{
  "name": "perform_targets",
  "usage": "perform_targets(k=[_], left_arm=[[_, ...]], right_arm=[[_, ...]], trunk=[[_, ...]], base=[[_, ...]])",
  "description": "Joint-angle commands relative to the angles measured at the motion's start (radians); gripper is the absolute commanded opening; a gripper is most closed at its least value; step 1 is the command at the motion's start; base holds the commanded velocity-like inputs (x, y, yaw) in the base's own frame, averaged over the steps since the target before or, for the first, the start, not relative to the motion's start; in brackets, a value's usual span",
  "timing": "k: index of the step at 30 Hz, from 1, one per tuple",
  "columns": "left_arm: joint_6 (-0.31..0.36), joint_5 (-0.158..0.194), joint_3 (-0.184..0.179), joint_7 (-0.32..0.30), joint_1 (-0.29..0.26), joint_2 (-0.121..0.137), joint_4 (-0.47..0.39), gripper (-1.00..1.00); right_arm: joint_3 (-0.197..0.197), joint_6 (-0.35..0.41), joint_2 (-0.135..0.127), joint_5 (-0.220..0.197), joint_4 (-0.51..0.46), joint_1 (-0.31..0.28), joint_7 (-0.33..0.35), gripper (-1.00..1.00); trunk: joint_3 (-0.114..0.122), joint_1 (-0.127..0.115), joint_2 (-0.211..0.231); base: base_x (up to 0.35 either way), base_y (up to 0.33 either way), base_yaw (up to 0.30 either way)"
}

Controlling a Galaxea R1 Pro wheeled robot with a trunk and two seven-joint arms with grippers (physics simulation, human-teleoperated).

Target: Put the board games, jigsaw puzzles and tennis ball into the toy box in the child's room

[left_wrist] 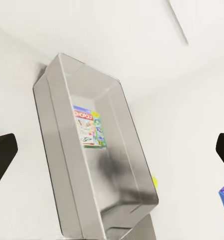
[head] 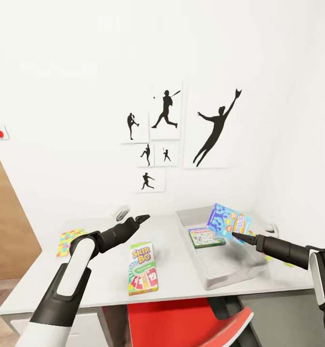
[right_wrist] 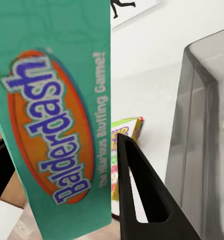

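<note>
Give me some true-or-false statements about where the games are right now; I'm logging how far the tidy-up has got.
1. The right gripper holds the Balderdash box over the toy box. True.
2. The toy box is empty. False: a Monopoly box already lies inside it.
3. The Skip-Bo box lies on the table, outside the toy box. True.
4. The left gripper grips the Skip-Bo box. False: it is open and holds nothing.
5. A jigsaw puzzle lies inside the toy box. False: it lies on the table by the left arm.
</note>
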Motion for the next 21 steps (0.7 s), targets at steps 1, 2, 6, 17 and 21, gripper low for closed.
perform_targets(k=[1, 2, 6, 17, 21], left_arm=[[0.003, 0.011, 0.0, 0.01, -0.001, -0.001, -0.001, 1.0], [0.003, 0.011, 0.0, 0.011, -0.001, -0.001, -0.001, 1.0], [0.003, 0.01, 0.0, 0.013, -0.001, -0.001, -0.001, 1.0], [0.003, 0.011, 0.001, 0.014, 0.0, -0.002, -0.001, 1.0], [0.003, 0.01, 0.002, 0.014, 0.0, -0.001, -0.001, 1.0]], right_arm=[[-0.001, 0.009, 0.0, 0.002, 0.0, -0.001, 0.006, -1.0], [-0.001, 0.009, 0.0, 0.002, 0.0, -0.001, 0.006, -1.0], [-0.001, 0.008, 0.0, 0.002, 0.0, -0.001, 0.007, -1.0], [0.0, 0.007, 0.0, 0.002, 0.0, -0.001, 0.007, -1.0], [0.0, 0.007, 0.0, 0.002, -0.001, -0.001, 0.007, -1.0]], trunk=[[-0.002, 0.001, -0.002], [-0.002, 0.001, -0.002], [-0.002, 0.001, -0.002], [-0.002, 0.001, -0.002], [-0.002, 0.001, -0.002]], base=[[0.156, -0.129, 0.001], [0.125, -0.103, 0.0], [0.074, -0.061, 0.0], [0.021, -0.018, 0.0], [0.003, -0.003, 0.0]])
